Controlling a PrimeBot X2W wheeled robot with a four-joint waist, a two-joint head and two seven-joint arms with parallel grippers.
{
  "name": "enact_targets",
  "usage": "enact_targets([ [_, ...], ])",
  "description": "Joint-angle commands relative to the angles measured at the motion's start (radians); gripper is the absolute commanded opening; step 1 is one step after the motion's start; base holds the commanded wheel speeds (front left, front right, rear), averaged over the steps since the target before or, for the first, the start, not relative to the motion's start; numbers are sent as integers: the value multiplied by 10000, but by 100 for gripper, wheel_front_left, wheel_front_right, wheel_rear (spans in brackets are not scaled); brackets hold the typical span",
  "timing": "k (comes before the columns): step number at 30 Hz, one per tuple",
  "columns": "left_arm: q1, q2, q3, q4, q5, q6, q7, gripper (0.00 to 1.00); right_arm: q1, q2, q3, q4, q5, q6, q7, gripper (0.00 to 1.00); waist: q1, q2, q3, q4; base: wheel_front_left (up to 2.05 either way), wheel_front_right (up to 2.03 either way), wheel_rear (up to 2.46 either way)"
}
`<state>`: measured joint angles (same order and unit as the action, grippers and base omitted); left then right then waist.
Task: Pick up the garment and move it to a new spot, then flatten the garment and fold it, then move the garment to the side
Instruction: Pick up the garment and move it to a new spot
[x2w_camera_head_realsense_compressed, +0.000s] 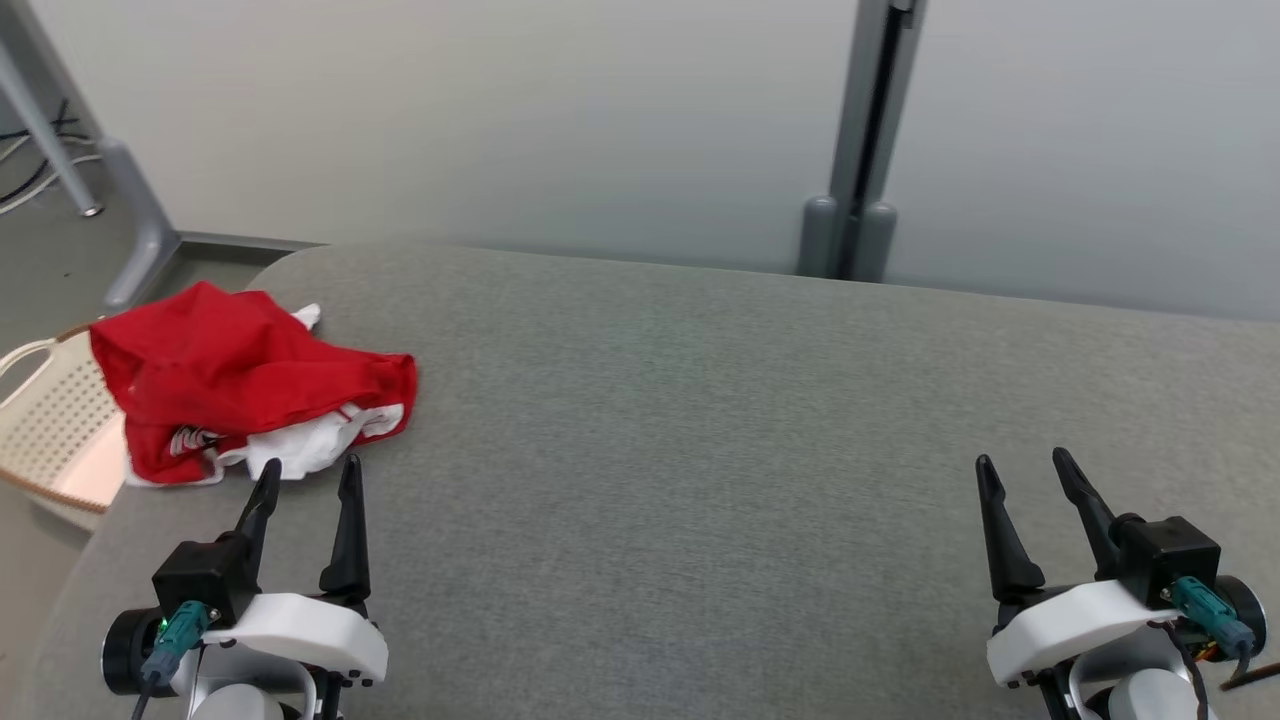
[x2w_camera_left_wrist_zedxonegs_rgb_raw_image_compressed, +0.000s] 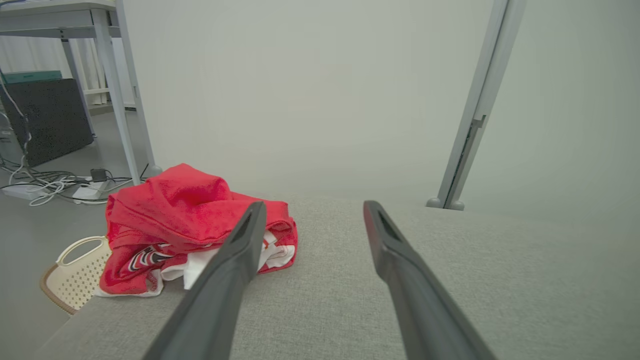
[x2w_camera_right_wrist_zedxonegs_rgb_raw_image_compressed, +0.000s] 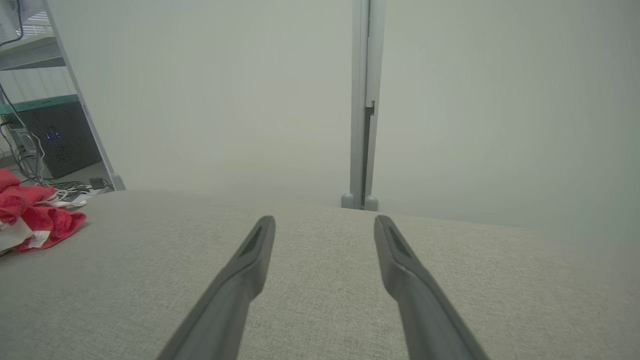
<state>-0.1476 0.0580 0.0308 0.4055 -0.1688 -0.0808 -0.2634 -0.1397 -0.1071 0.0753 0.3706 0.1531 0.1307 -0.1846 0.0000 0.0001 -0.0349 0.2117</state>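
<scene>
The garment (x2w_camera_head_realsense_compressed: 235, 380) is a crumpled red piece with white trim and a printed logo, lying in a heap at the far left of the grey table (x2w_camera_head_realsense_compressed: 700, 420). It appears in the left wrist view as the garment (x2w_camera_left_wrist_zedxonegs_rgb_raw_image_compressed: 185, 220) and at the left edge of the right wrist view as the garment (x2w_camera_right_wrist_zedxonegs_rgb_raw_image_compressed: 30, 220). My left gripper (x2w_camera_head_realsense_compressed: 308, 472) stands open just in front of the heap, fingers pointing at it, holding nothing. My right gripper (x2w_camera_head_realsense_compressed: 1025, 462) is open over the bare right side of the table, far from the garment.
A cream perforated basket (x2w_camera_head_realsense_compressed: 50, 420) sits below the table's left edge, beside the garment. A grey partition wall with a post (x2w_camera_head_realsense_compressed: 860, 140) runs behind the table. Cables and a desk leg (x2w_camera_left_wrist_zedxonegs_rgb_raw_image_compressed: 120, 90) stand on the floor to the left.
</scene>
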Motion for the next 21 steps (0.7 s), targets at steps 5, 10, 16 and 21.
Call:
enact_targets([
  [5, -88, 118, 253, -1, 2, 15, -17, 100, -3, 36, 143, -366, -128, 1, 189, 100, 0, -1, 108, 1888, 0, 0, 0],
  [10, 99, 99, 441, -51, -35, 78, -17, 100, -45, 88, 255, -502, -160, 1, 266, 100, 0, -1, 122, 2701, 0, 0, 0],
  [16, 138, 88, 665, -136, -101, 47, -17, 100, -259, 104, 502, -578, -209, -1, 377, 100, 0, -1, 234, 2998, 0, 0, 0],
  [21, 121, 67, 835, -221, -165, -5, -17, 100, -437, 69, 654, -529, -166, 1, 414, 100, 0, -1, 314, 3046, 0, 0, 0],
])
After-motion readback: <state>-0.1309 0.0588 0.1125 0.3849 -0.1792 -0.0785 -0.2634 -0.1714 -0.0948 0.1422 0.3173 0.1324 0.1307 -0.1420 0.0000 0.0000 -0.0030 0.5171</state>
